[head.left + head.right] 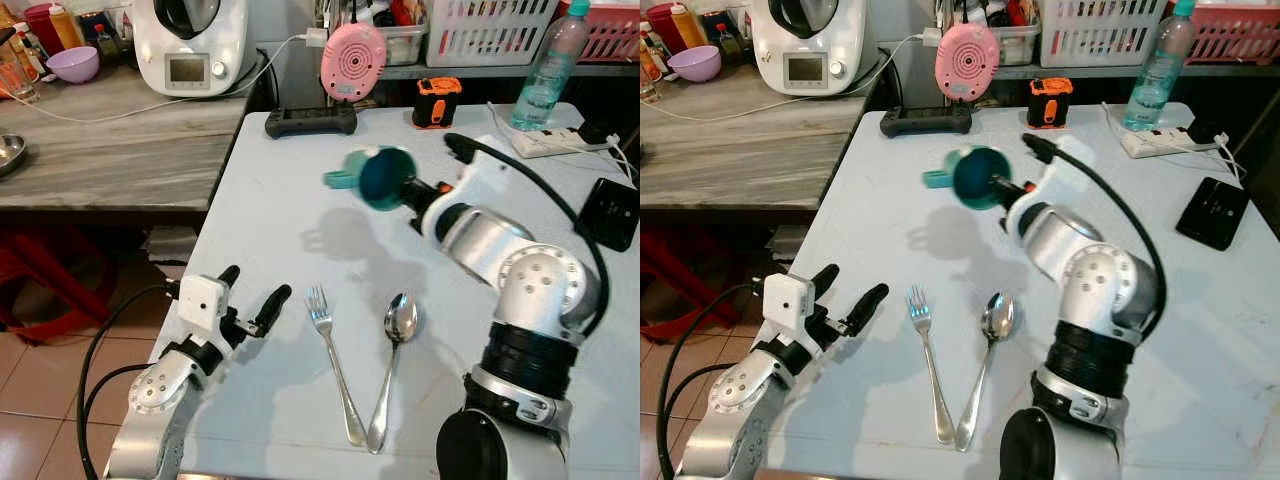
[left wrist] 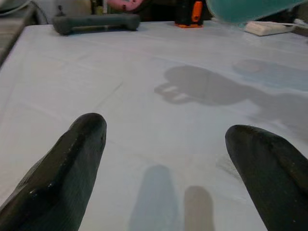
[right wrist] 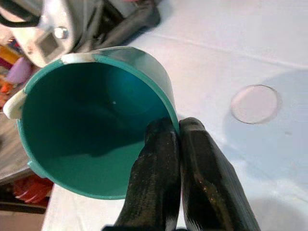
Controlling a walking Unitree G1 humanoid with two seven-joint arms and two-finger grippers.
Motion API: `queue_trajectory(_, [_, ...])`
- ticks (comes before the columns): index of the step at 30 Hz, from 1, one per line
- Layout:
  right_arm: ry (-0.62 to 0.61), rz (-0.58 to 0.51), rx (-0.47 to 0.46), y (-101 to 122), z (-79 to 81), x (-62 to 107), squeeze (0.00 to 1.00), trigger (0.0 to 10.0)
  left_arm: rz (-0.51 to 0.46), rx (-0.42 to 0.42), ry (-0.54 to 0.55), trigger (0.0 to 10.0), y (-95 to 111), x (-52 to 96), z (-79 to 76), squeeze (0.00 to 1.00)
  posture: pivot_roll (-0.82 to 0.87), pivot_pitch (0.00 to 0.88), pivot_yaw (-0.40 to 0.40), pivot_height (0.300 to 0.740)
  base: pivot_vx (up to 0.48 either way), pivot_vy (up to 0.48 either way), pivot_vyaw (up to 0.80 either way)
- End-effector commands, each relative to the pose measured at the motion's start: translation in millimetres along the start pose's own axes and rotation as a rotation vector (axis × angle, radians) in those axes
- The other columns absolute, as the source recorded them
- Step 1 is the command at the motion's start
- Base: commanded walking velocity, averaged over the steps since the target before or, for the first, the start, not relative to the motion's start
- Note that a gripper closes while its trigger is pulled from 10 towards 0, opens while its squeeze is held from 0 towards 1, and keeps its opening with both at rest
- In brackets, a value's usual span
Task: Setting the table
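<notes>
**Teal cup held tipped above a half-laid table**

The right gripper pinches the rim of one teal cup, one finger inside the wall and one outside, and holds it in the air over the middle of the white table. The cup lies on its side, mouth toward the robot, handle pointing to the robot's left, its shadow falling on the cloth below. Nearer the robot, one fork and one spoon lie side by side, long axes running away from the front edge, fork on the left. The left gripper hovers empty, fingers spread, just left of the fork. The cup likely belongs beyond the cutlery, so the right arm is the one placed to set it down upright
</notes>
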State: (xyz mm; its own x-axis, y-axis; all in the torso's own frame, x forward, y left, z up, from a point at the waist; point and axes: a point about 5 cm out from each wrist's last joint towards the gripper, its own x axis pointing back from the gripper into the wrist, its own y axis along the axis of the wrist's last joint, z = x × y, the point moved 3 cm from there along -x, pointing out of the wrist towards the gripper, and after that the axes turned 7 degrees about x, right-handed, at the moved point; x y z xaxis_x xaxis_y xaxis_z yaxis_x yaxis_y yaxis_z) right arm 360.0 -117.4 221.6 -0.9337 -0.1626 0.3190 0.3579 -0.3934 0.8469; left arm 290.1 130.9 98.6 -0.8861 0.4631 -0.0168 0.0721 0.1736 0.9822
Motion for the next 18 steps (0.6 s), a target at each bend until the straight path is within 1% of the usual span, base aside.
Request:
queue_trajectory(1, [0.141, 0.063, -0.085, -23.6, 56.7, 3.3, 0.00, 0.0, 0.002, -0.009, -0.010, 10.0, 0.7, -1.7, 0.1, 0.00, -0.15, 0.055, 0.092, 0.740, 0.000, 0.000, 0.00])
queue_trajectory(3, [0.089, 0.076, -0.084, -25.2, 48.3, 2.7, 0.00, 0.0, 0.005, -0.008, 0.002, 10.0, -0.2, -3.3, 0.6, 0.00, -0.15, 0.054, 0.090, 0.740, 0.000, 0.000, 0.00])
queue_trajectory(4, [0.089, 0.076, -0.084, -25.2, 48.3, 2.7, 0.00, 0.0, 0.005, -0.008, 0.002, 10.0, -0.2, -3.3, 0.6, 0.00, -0.15, 0.054, 0.090, 0.740, 0.000, 0.000, 0.00])
queue_trajectory(6, [0.080, 0.071, -0.034, -26.6, 43.4, 0.9, 0.00, 0.0, -0.009, -0.035, 0.057, 10.0, 1.7, -4.1, 7.5, 0.00, -0.15, 0.054, 0.090, 0.740, 0.000, 0.000, 0.00])
queue_trajectory(7, [0.080, 0.071, -0.034, -26.6, 43.4, 0.9, 0.00, 0.0, -0.009, -0.035, 0.057, 10.0, 1.7, -4.1, 7.5, 0.00, -0.15, 0.054, 0.090, 0.740, 0.000, 0.000, 0.00])
queue_trajectory(8, [0.065, 0.084, -0.022, -31.5, 38.3, -0.8, 0.00, 0.0, -0.039, -0.051, 0.093, 10.0, 8.2, -6.3, 13.7, 0.00, -0.15, 0.050, 0.084, 0.740, 0.000, 0.000, 0.00])
queue_trajectory(10, [0.053, 0.094, 0.020, -37.8, 33.4, -2.6, 0.00, 0.0, -0.065, -0.062, 0.127, 10.0, 15.9, -9.8, 21.3, 0.00, -0.15, 0.050, 0.084, 0.740, 0.000, 0.000, 0.00])
queue_trajectory(13, [0.061, 0.109, 0.020, -43.4, 30.8, -3.6, 0.00, 0.0, -0.080, -0.068, 0.137, 10.0, 21.7, -13.2, 25.7, 0.00, -0.15, 0.050, 0.083, 0.740, 0.000, 0.000, 0.00])
queue_trajectory(16, [0.087, 0.152, -0.048, -51.7, 32.8, -4.0, 0.00, 0.0, -0.090, -0.080, 0.148, 10.0, 27.8, -17.2, 31.8, 0.00, -0.14, 0.051, 0.085, 0.740, 0.000, 0.000, 0.00])
queue_trajectory(17, [0.111, 0.193, -0.110, -59.5, 38.1, -2.4, 0.00, 0.0, -0.091, -0.084, 0.148, 10.0, 29.7, -18.9, 34.1, 0.00, -0.14, 0.051, 0.085, 0.740, 0.000, 0.000, 0.00])
queue_trajectory(18, [0.116, 0.203, -0.125, -61.4, 39.4, -2.0, 0.00, 0.0, -0.091, -0.085, 0.148, 10.0, 30.0, -19.2, 34.5, 0.00, -0.14, 0.051, 0.085, 0.740, 0.000, 0.000, 0.00])
